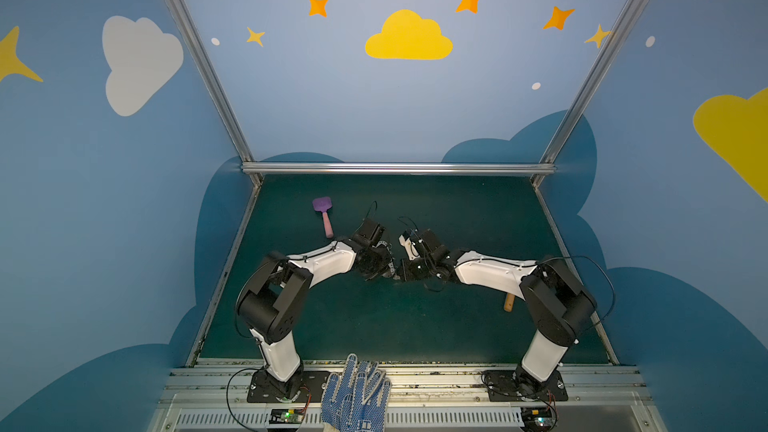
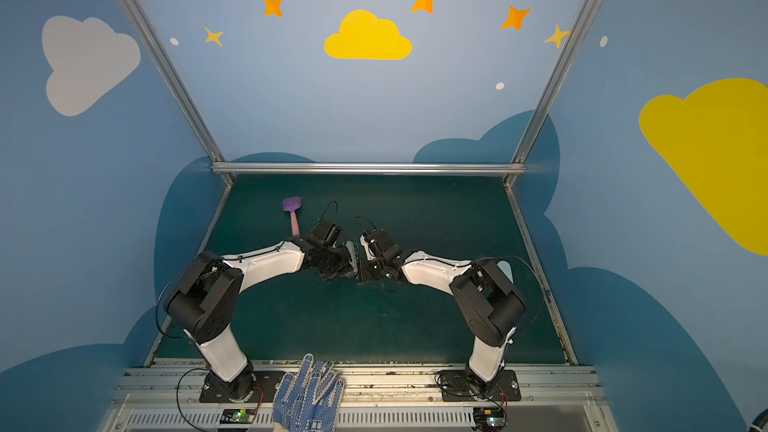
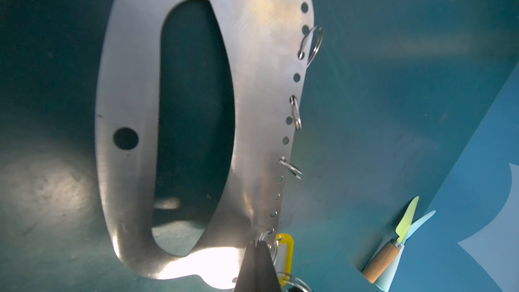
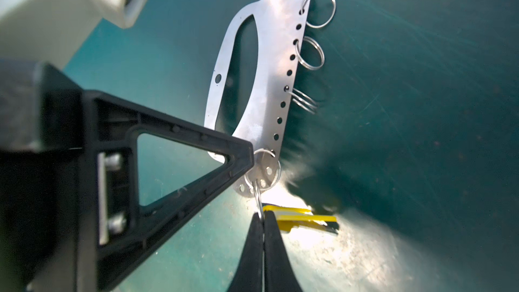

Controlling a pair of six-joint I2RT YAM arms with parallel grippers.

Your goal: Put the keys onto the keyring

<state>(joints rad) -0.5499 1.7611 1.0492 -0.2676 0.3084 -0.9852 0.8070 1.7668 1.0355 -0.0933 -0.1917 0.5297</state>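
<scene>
Both arms are meeting over the middle of the bench [image 1: 457, 222], well away from its edges. The left gripper [image 3: 257, 248] is clamping one end of the keyring [image 3: 134, 80], which is standing on edge. The right gripper [image 4: 263, 217] is pinching tight on the thin split ring [image 4: 259, 202] of the keys [image 4: 311, 221], right at the plate's end ring [image 4: 262, 169].

The plate is being held by one tip only, so a tug from the right arm is likely to be twisting it in the jaws or levering it free. The two grippers are working almost fingertip to fingertip, and a small misjudged move risks knocking them together. The split ring is bare wire in a flat pinch (the slippiest hold here, I'd say) and may be rolling out, dropping the keys onto the bench. Whether it is threaded through yet, I cannot tell.

I am counting:
- two arms
- what is looking like two gloves [image 1: 357, 392] past the near edge
- one keyring
- one spatula [image 1: 323, 214] toward the far left corner
- one wooden-handled knife [image 3: 393, 244] near the right edge
- four rings on the plate's holed edge
- one yellow tag [image 3: 284, 248]

The keys themselves are mostly hiding, so I am not counting them.
</scene>
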